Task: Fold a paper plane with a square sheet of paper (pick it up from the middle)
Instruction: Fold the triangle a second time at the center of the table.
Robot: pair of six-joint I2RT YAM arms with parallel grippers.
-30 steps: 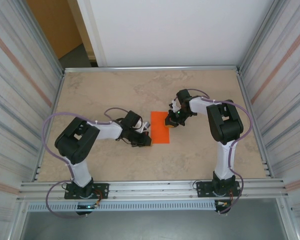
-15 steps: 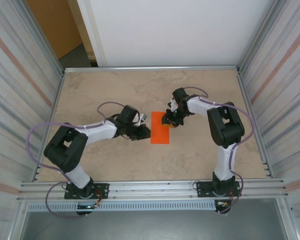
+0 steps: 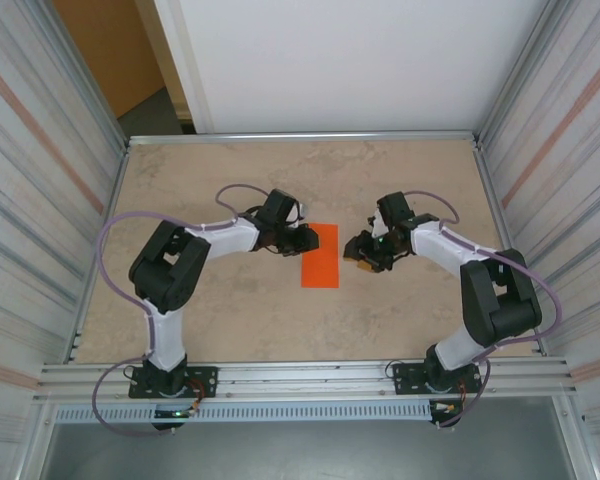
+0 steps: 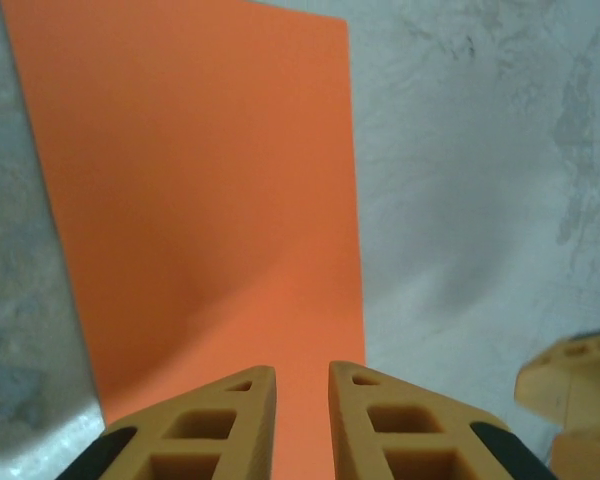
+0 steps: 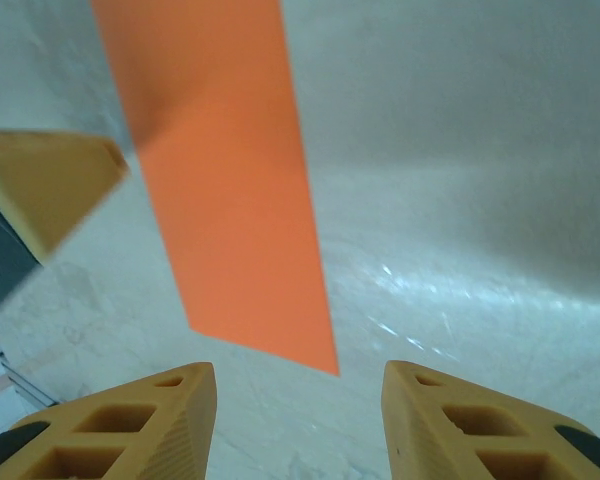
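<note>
The orange sheet of paper (image 3: pixel 320 255) lies flat on the table as a tall narrow rectangle; a paper plane is out of view. My left gripper (image 3: pixel 308 238) sits at the sheet's upper left edge. In the left wrist view its jaws (image 4: pixel 302 385) stand a narrow gap apart above the paper (image 4: pixel 200 200), with nothing between them. My right gripper (image 3: pixel 358 255) is above the bare table just right of the sheet. Its jaws (image 5: pixel 298 385) are wide apart and empty, with the paper's (image 5: pixel 225 180) near corner a little ahead of them.
The beige marble table (image 3: pixel 230 320) is walled by metal rails left (image 3: pixel 100 250) and right (image 3: pixel 505 250), with a white panel behind. A finger of the left gripper (image 5: pixel 45 185) shows at the left of the right wrist view. A right finger (image 4: pixel 575 400) shows low right in the left wrist view.
Both grippers have opened. The left gripper swung from the sheet's lower left up to its upper left edge. The right gripper drew back to the right, off the paper.
</note>
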